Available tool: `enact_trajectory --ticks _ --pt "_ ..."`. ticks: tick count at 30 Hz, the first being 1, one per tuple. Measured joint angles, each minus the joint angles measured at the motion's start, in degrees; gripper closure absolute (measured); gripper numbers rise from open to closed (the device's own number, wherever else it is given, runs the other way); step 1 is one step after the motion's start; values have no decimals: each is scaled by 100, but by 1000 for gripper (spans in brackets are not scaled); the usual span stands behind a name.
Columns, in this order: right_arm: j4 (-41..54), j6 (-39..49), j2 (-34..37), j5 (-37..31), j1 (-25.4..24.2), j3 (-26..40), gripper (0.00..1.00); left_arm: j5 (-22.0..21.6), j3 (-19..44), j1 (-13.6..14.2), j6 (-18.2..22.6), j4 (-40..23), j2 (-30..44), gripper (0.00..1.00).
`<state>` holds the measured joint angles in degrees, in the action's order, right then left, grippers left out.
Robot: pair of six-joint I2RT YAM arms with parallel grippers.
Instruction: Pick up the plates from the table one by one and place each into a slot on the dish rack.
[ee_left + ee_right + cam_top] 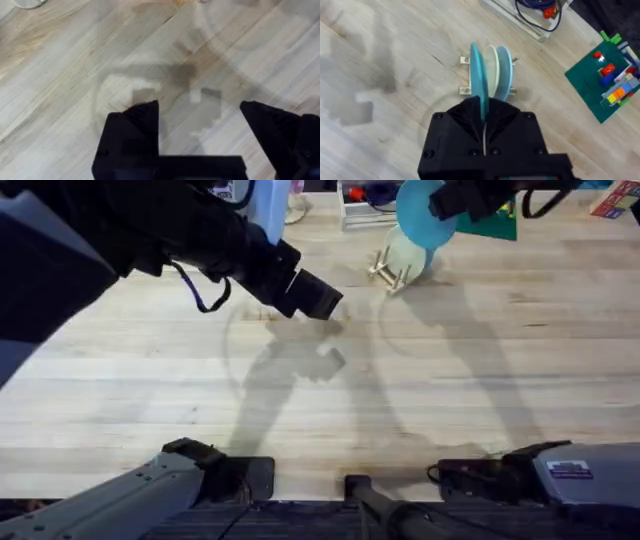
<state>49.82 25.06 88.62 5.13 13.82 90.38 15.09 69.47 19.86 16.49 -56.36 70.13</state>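
Note:
My right gripper (452, 202) (484, 114) is shut on the rim of the teal-blue plate (420, 215) (478, 80), holding it upright on edge over the dish rack (386, 272) (465, 90). The plate hangs at the rack's near pegs; I cannot tell whether it touches a slot. A pale yellow plate (407, 254) (492, 72) stands in the rack, with a light blue disc (504, 72) upright just behind it. My left gripper (316, 298) (200, 122) hovers open over bare table (300, 410), left of the rack, with nothing between its fingers.
A white tray (352, 210) (520, 22) holding cables lies behind the rack. A green board (505, 228) (600, 82) with small coloured blocks sits at the back right. The wide wooden tabletop in front of the rack is open room.

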Motion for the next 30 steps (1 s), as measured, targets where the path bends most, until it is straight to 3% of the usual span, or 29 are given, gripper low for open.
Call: enact_trajectory --ticks 30 --pt "-324 -106 1048 -45 0 0 972 -13 0 0 0 0 0 7"
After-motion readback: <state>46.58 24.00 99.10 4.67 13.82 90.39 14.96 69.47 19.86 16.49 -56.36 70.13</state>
